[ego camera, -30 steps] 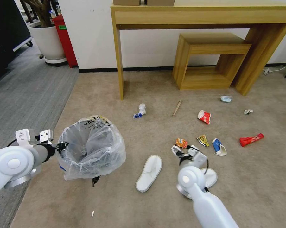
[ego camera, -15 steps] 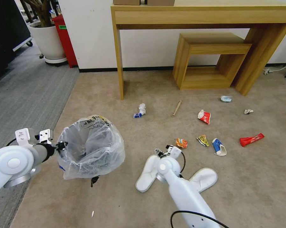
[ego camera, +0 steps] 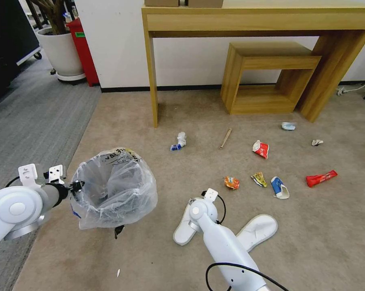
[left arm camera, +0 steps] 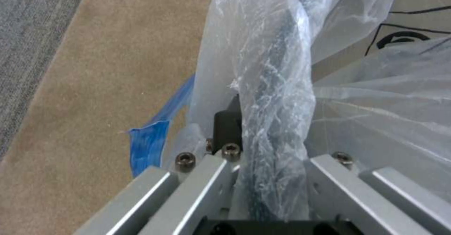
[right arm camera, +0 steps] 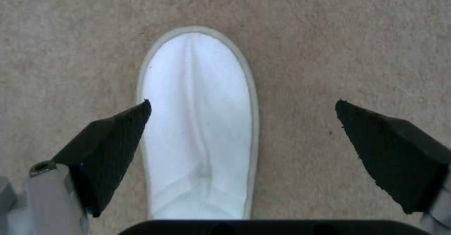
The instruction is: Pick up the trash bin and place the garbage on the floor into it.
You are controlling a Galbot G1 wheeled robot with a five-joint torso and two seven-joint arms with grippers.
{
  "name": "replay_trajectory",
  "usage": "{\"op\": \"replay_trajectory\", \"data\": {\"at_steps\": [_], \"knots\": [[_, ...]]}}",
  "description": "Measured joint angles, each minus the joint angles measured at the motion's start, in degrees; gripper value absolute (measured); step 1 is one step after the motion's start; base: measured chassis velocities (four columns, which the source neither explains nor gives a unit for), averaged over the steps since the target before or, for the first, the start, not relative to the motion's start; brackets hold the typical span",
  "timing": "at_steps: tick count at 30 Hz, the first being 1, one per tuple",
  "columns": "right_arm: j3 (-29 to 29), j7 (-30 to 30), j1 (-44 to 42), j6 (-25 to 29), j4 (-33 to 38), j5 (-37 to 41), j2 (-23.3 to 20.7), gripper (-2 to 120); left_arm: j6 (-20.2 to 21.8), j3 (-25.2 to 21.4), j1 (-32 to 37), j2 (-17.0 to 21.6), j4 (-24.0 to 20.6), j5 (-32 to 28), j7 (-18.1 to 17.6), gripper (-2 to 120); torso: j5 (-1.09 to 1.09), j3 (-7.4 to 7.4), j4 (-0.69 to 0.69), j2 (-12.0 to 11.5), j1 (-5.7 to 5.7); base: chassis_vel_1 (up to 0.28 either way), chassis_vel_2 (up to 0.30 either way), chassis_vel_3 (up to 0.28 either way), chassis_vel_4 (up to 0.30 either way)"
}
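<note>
The right hand [right arm camera: 242,129] hung directly above the nearer slipper [right arm camera: 199,122], pads [right arm camera: 112,150] spread wide with one over the slipper's edge and the other over bare floor [right arm camera: 329,34]. That spread, wider than the slipper, read as preparation for a grasp across its width; no contact was visible. In the head view the right hand [ego camera: 196,202] covered that slipper's toe end, just right of the bin [ego camera: 113,188].

The left hand [left arm camera: 263,164] was clamped on the bin's rim [left arm camera: 277,87], liner film bunched between its fingers. The bin appeared carried clear of the carpet with its mouth facing up, which would keep it open for drops; whether its base touched the floor could not be confirmed. Holding it close beside the slipper would shorten the transfer.

The second slipper [ego camera: 257,228] lay further right of the bin, past the right arm. Beyond it, well apart from the bin, lay an orange wrapper [ego camera: 231,182], a blue wrapper [ego camera: 279,188], two red wrappers [ego camera: 321,178], a stick [ego camera: 225,138] and a tissue wad [ego camera: 181,139]. All litter remained on the floor. The liner looked thin and prone to slip in the grip.
</note>
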Motion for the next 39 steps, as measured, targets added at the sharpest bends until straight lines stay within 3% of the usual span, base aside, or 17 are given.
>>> {"op": "replay_trajectory", "data": {"at_steps": [13, 39], "knots": [[0.1, -6.9, 3.8, 1.4, -8.9, -2.8, 3.7, 100, -0.2, 0.8, 0.5, -0.8, 0.0, 1.2, 0.2, 0, 0.00, 0.00, 0.02, 0.0, 0.00, 0.000, 0.000, 0.000, 0.000], [1.9, -12.3, 4.0, 3.6, -16.6, -6.7, 3.8, 100, -1.1, -0.1, 1.9, -1.4, -1.3, 1.9, 0.3, 0, 0.01, 0.00, 0.01, 0.0, 0.00, 0.000, 0.000, 0.000, 0.000]]}}
